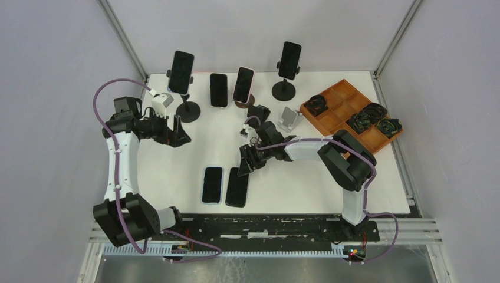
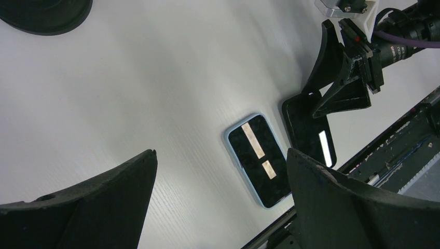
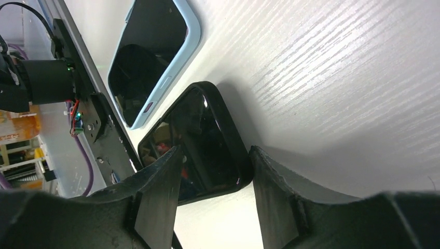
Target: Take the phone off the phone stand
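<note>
Main hazard: dragging of the black phone (image 3: 207, 140) on withdrawal. Cause: right end effector (image 3: 214, 155) set astride the phone's far end, jaws only partly parted, one finger hard against or just beside the case edge; cannot tell which. Possible result: phone pulled askew into the blue-cased phone (image 1: 213, 184) just beside it, or nudged toward the near edge of the tabletop (image 1: 306, 183). Advisable: widen fully, then lift straight up.

Second hazard, judged lesser: crossing of paths between the two arms over the middle of the tabletop.

Task item: lying flat, glossy face up, off any stand, near the front edge. Judged as good as set down, with nothing gripped so far as visible.

Right arm: reached leftward and low across the tabletop, wrist pitched down, fingertips at the phone's far end.

Left arm: raised from its base, forearm turned inward, left end effector (image 2: 221, 155) hovering clear of the surface near a phone stand (image 1: 188, 111), jaws fully spread, holding nothing.
</note>
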